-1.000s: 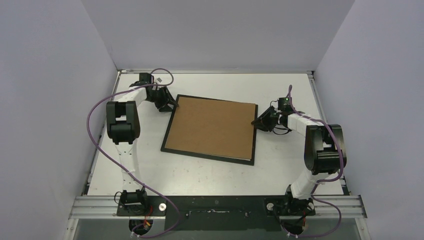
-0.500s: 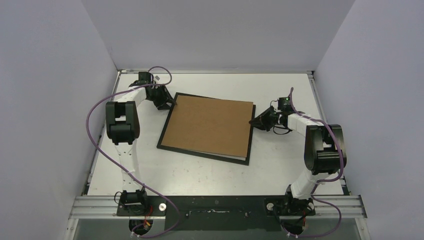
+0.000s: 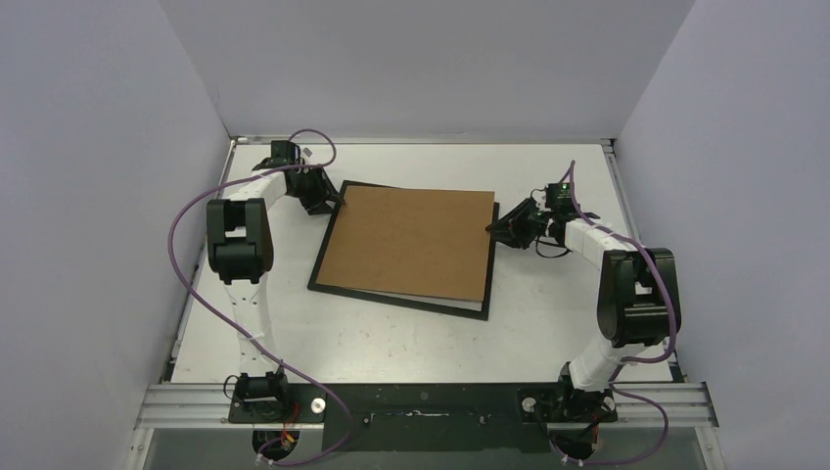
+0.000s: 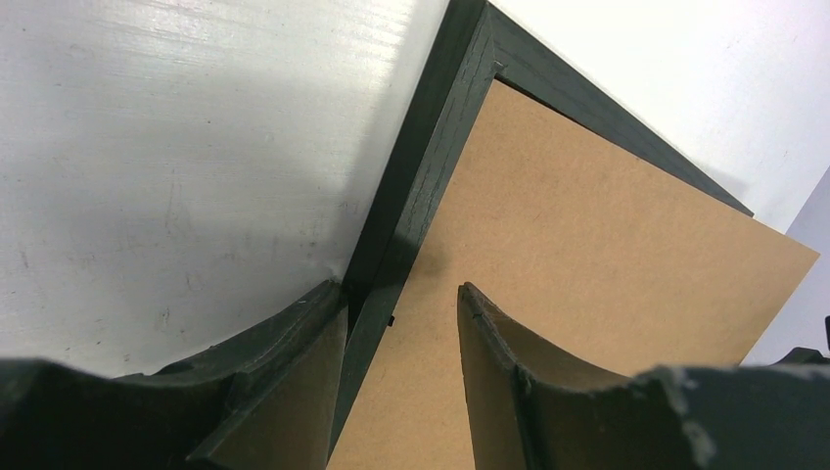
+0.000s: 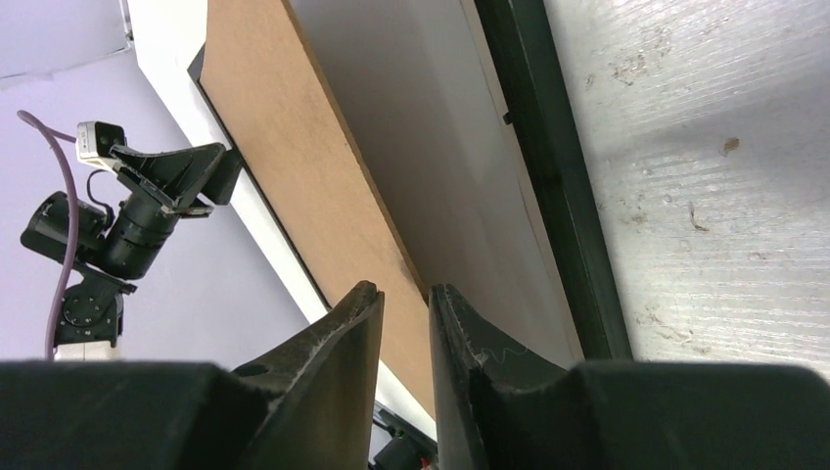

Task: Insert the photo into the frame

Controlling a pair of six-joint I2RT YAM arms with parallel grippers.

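From above, the thin black frame (image 3: 411, 301) lies flat on the white counter (image 3: 391, 343) with a matte brown cardboard backing (image 3: 411, 240) over it. The left hand (image 3: 333, 202) sits at the frame's far-left corner and the right hand (image 3: 494, 227) partway along its right edge. A second ago the backing sat square in the frame; now its right edge has risen and slid leftward, baring the frame's right rail, and the frame itself has shifted slightly left. In the left wrist view, that hand (image 4: 399, 286) is half open astride the frame's (image 4: 423, 166) grained left rail, one finger outside the rail and the other over the backing (image 4: 587, 294), clamping nothing. In the right wrist view, the hand (image 5: 403, 289) is nearly closed on the backing's (image 5: 299, 147) lifted edge, above the frame's rail (image 5: 553, 196). The pale grey surface between them may be the board's underside, though the angle leaves that unsure.
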